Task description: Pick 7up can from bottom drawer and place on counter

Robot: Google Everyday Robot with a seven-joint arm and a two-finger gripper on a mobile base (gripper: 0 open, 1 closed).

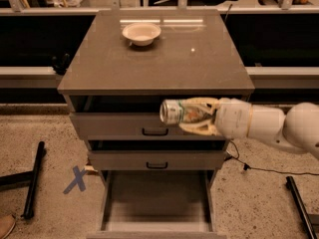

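In the camera view, the gripper [191, 115] reaches in from the right, its fingers [199, 102] clasped around the 7up can [174, 112]. The can lies sideways in the air, silver end pointing left, just below the counter's [164, 63] front edge and right of its middle, in front of the top drawer [119, 126]. The bottom drawer [157, 200] stands pulled open below. A white bowl [141, 33] sits near the counter's back edge.
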